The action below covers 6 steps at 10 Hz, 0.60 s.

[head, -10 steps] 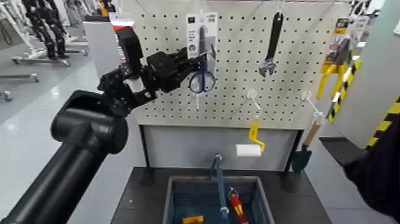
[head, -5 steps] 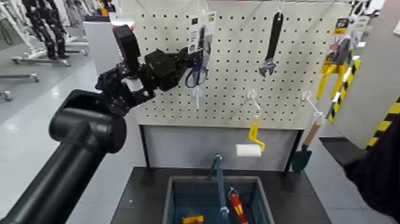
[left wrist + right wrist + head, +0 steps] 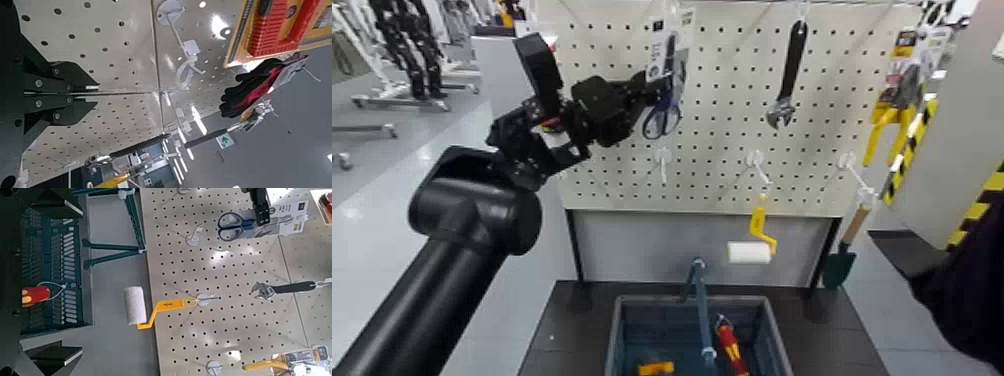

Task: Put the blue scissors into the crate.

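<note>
The blue scissors [image 3: 662, 118] on their tall white card hang high on the pegboard [image 3: 732, 150], tilted. My left gripper [image 3: 648, 98] reaches up from the left and is shut on the card. In the left wrist view the fingers [image 3: 59, 78] pinch the thin card edge [image 3: 125, 94]. The right wrist view also shows the scissors [image 3: 230, 221] with the left gripper's fingers on the card. The grey-blue crate [image 3: 624, 330] with its upright centre handle stands below on the dark table. My right gripper [image 3: 74, 274] hangs apart from the board, open over the crate [image 3: 47, 266].
A black wrench [image 3: 787, 75], a yellow-handled paint roller [image 3: 752, 248] and a trowel [image 3: 842, 255] hang on the board. Bare hooks [image 3: 757, 165] stick out. A red-handled tool [image 3: 730, 350] and an orange item [image 3: 655, 368] lie in the crate. A yellow-black striped post [image 3: 972, 200] is at right.
My left gripper has closed on the scissors card and lifted it up and slightly left; the card now tilts. The right arm has stayed put.
</note>
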Tool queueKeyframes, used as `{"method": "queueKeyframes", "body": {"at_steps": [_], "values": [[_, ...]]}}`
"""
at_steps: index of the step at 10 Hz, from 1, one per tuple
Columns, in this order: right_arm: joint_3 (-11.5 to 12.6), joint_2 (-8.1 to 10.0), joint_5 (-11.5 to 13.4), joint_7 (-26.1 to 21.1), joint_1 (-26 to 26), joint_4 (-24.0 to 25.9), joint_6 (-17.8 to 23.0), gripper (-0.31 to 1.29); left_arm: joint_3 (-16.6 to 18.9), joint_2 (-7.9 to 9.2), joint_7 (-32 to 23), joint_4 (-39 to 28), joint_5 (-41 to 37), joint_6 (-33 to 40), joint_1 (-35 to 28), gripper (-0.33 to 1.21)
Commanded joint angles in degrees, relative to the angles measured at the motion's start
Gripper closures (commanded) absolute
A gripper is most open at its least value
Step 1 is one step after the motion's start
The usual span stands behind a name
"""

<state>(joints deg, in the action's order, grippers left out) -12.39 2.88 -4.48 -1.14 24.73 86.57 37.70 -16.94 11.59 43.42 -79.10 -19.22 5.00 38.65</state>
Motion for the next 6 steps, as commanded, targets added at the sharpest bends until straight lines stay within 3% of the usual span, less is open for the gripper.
{"method": "queueKeyframes", "body": {"at_steps": [1,3,6], "values": [[0.09,-0.06,0.00,0.00,0.05,0.00,0.00,0.09,3.22,0.36,0.00,-9.05,0.50,-2.28,-2.80,1.18],[0.26,-0.06,0.00,0.00,0.14,0.00,0.00,0.09,5.16,0.36,-0.35,-15.82,0.41,-4.91,-6.49,1.18],[0.18,0.11,0.00,0.00,-0.03,-0.18,0.00,0.09,3.93,0.36,-0.35,-16.17,-0.99,-5.79,-7.37,1.18]]}}
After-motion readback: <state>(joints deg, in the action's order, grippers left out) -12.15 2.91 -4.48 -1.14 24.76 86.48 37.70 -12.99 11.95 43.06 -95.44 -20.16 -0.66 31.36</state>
